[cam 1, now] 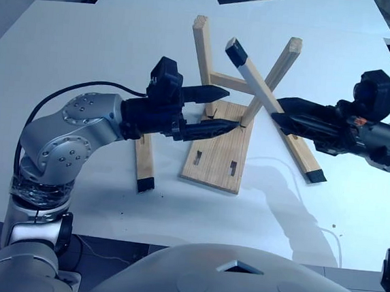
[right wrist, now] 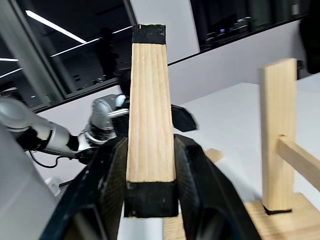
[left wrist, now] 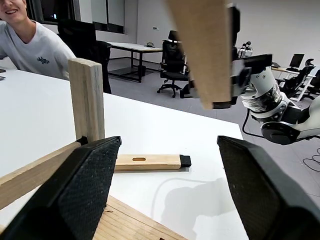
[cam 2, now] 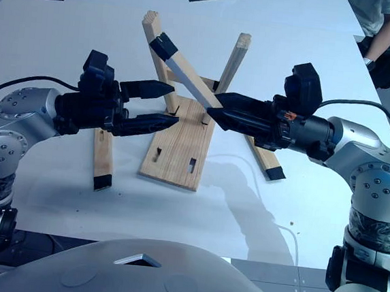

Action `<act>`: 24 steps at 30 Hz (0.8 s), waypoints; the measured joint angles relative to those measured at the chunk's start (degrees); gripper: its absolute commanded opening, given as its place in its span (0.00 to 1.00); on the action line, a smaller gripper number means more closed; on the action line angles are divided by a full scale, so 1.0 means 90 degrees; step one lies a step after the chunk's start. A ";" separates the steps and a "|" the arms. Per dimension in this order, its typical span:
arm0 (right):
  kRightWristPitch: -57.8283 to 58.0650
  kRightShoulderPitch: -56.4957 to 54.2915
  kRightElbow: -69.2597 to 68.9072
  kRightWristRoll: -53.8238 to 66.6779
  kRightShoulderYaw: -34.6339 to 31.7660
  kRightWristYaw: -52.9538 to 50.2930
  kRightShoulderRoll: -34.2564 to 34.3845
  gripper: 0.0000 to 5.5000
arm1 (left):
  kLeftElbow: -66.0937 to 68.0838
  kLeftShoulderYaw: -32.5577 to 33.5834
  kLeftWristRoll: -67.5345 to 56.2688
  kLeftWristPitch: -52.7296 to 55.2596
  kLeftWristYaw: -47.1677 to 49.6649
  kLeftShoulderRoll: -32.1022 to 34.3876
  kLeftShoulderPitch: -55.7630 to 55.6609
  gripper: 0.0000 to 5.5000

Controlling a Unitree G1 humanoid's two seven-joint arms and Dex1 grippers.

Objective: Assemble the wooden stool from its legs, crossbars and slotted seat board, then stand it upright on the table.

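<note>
Gripping a black-capped wooden leg (cam 1: 252,74) between the narrowed fingers of my right hand (cam 1: 275,116), I hold it tilted above the slotted seat board (cam 1: 216,158), its upper cap pointing up and away from me. My left hand (cam 1: 229,109) hovers at the board's left edge with its fingers spread wide, forearm stretched level over a loose leg (cam 1: 144,161) lying on the worktop (cam 1: 80,47). That board lies flat with 2 upright legs (cam 1: 204,51) rising from it, joined by a crossbar (cam 1: 229,82), and another loose leg (cam 1: 302,154) lies on the worktop beneath my right hand.
</note>
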 measured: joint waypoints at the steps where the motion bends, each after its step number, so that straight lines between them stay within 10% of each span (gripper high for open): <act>1: -0.0009 -0.0039 0.0015 -0.0036 0.0094 0.0078 0.0000 0.24 | 0.0044 -0.0009 -0.0012 0.0008 -0.0059 -0.0041 -0.0001 0.65; 24: -0.0325 -0.0140 -0.0043 -0.0733 0.0631 0.0136 0.0353 0.24 | 0.0301 0.0068 -0.1013 0.0469 0.0615 -0.0828 -0.0300 0.65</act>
